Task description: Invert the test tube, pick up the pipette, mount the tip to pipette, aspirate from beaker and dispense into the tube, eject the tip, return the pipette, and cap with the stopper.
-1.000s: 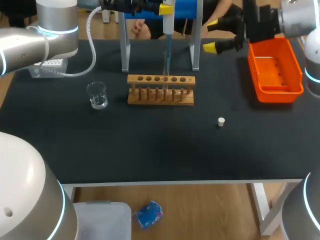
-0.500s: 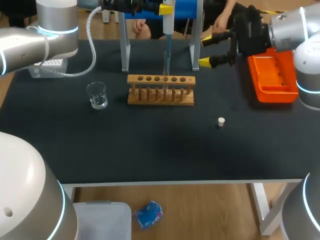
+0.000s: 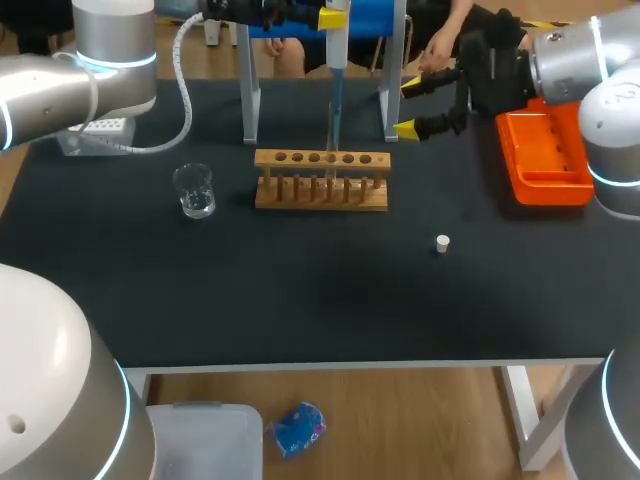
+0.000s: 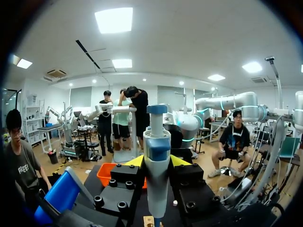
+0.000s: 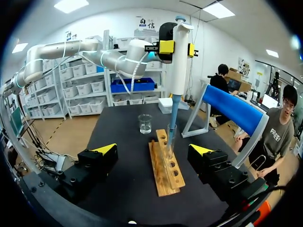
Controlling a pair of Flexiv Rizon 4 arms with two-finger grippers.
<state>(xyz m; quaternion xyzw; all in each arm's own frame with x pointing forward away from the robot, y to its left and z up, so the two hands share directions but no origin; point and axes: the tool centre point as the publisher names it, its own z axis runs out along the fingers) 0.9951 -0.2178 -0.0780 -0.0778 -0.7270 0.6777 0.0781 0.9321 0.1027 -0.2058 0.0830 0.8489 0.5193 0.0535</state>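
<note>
My left arm [image 3: 70, 80] comes in at the far left of the dark table [image 3: 300, 290]. Right of it, a glass beaker [image 3: 193, 190] with a little clear liquid stands on the table, well apart from the arm.

Further right, at the far middle, is a stand [image 3: 249, 90] with grey legs and a blue top bar. Just near of it sits the wooden test tube rack [image 3: 321, 180], its row of holes running left to right. A clear test tube [image 5: 169, 142] stands upright in one of the middle holes.

Above the rack, the left gripper [image 3: 333, 17] is clenched on the upright pipette [image 3: 337, 45], one yellow fingertip on each side of its white body. The pipette's blue tip [image 3: 334, 115] points straight down into the mouth of the tube.

Nearer and to the right, the small white stopper [image 3: 442, 242] lies alone on the table, well apart from the rack.

The right gripper [image 3: 413, 106] hangs just right of the stand with its fingers spread wide and nothing between them, facing the rack. Behind it, at the far right, is an orange bin [image 3: 545, 160].
</note>
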